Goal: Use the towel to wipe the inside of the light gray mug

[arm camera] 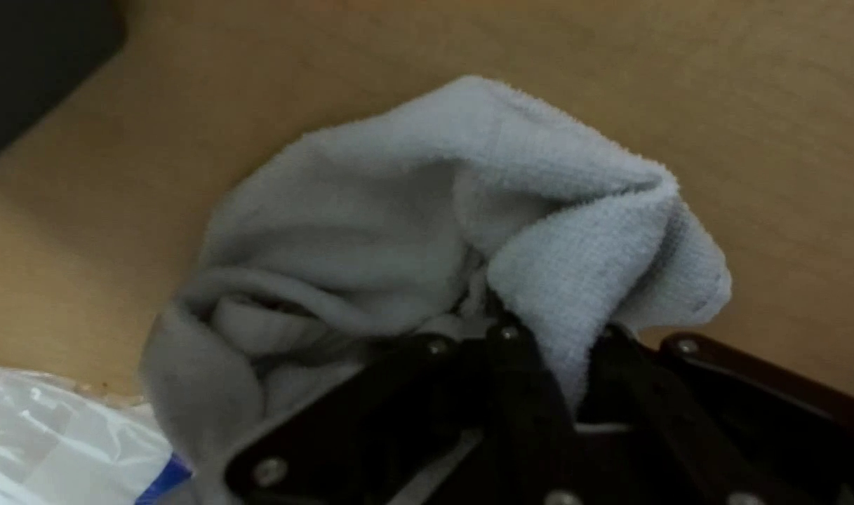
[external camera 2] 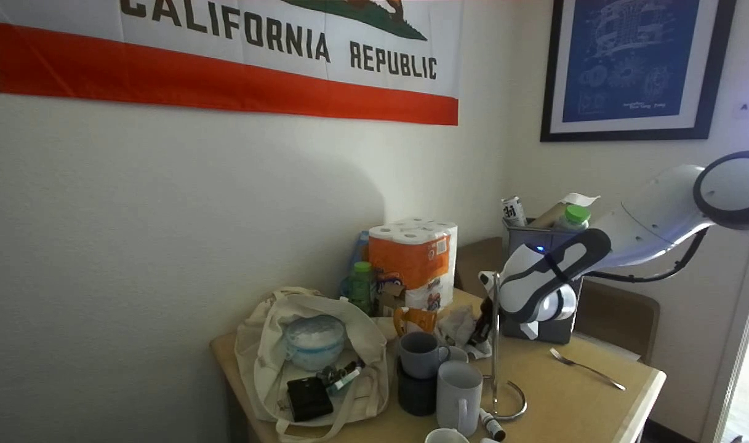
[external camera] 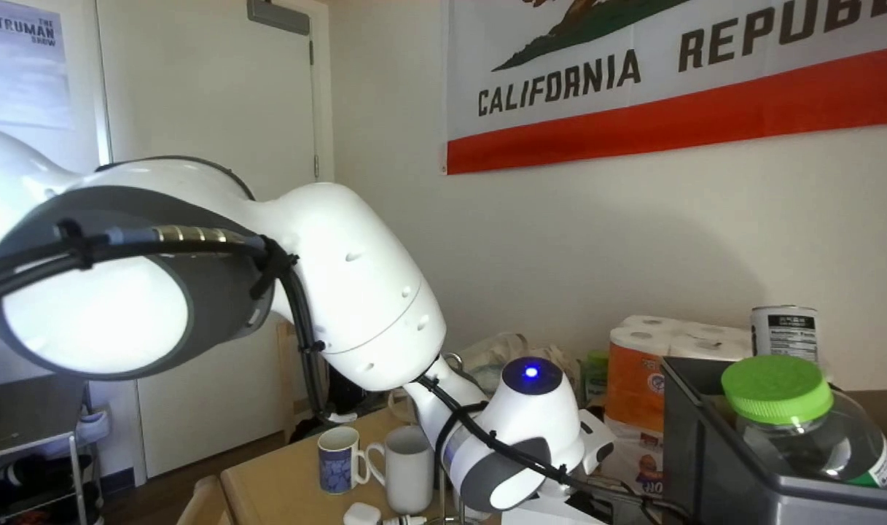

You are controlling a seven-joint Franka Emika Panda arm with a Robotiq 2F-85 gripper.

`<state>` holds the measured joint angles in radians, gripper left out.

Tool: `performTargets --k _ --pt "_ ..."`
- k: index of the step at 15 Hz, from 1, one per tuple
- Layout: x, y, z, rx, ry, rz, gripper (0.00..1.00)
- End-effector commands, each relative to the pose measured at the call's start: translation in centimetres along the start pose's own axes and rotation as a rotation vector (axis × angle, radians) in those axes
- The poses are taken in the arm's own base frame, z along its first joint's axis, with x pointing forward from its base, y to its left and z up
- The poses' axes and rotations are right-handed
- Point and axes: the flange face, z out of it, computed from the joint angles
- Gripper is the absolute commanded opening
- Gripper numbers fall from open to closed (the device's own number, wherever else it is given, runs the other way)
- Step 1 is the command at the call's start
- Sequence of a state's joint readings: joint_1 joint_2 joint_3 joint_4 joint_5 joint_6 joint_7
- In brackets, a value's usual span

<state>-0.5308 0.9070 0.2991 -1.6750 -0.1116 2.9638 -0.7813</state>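
The towel (arm camera: 370, 231) is pale grey and crumpled on the wooden table in the wrist view. It also shows in an exterior view (external camera 2: 457, 329). My gripper (arm camera: 558, 344) is low over the table with its dark fingers closed about a fold of the towel; the fingertips are hidden in the cloth. In an exterior view the dark gripper (external camera 2: 483, 323) is at the towel, behind a metal stand. The tall light gray mug (external camera: 409, 470) stands upright on the table, apart from the gripper. It also shows in an exterior view (external camera 2: 459, 397), with its inside mostly hidden.
A metal stand (external camera 2: 496, 344) rises between the gripper and the light gray mug. A blue-patterned mug (external camera: 339, 459), a darker gray mug (external camera 2: 420, 354) and an orange mug (external camera 2: 415, 320) stand nearby. A dark bin (external camera: 735, 445), paper rolls (external camera 2: 411, 258), a fork (external camera 2: 586, 368) and a cloth bag (external camera 2: 368, 394) are around.
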Motion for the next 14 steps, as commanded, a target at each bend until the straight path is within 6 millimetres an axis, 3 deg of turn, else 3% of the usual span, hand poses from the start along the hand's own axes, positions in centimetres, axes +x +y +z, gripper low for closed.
performTargets --k 1,6,14 --pt "2.2 -1.7 -2.3 -0.023 -0.040 -0.017 0.03" --pt "3.2 -2.6 -4.5 -0.074 -0.122 0.009 0.03" --pt "2.1 -2.8 -8.0 -0.119 -0.221 0.060 0.03"
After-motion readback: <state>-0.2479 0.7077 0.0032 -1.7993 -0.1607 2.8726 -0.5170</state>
